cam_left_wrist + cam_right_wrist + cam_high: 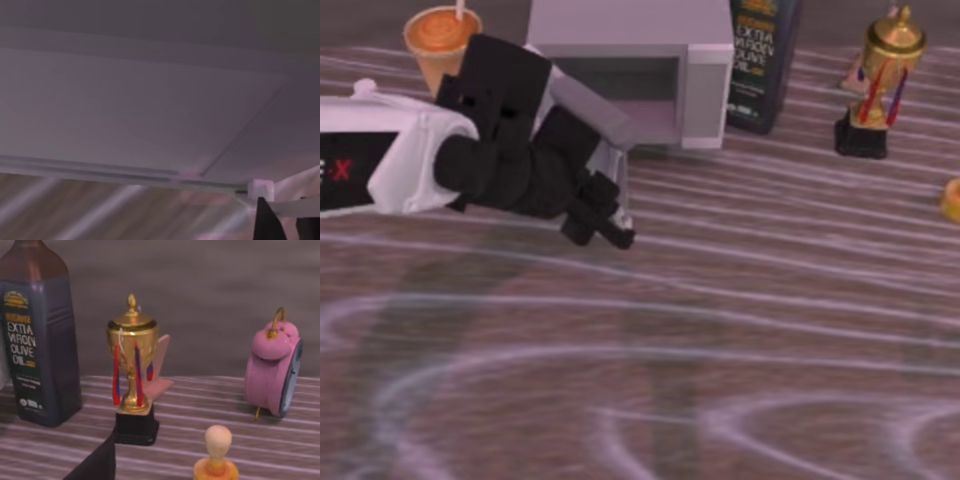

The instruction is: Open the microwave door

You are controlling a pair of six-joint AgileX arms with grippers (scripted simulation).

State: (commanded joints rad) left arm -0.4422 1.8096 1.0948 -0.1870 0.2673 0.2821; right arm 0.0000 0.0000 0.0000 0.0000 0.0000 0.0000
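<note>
Microwave (665, 60): far side of bench (740, 350), left of centre.
Microwave door (588, 108): swung open leftward.
Left tool (605, 225): at door's free edge; grip state cannot be told.

Soft, dim, even light. The black-and-white left arm (470, 160) throws faint shadows across the streaked brown wooden table (770, 330); the wrist views look blurred.

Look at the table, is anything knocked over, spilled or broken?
Nothing is. The microwave door stands swung open because the left gripper is by its edge. The orange drink, olive oil bottle, trophy and pink clock stand upright.
</note>
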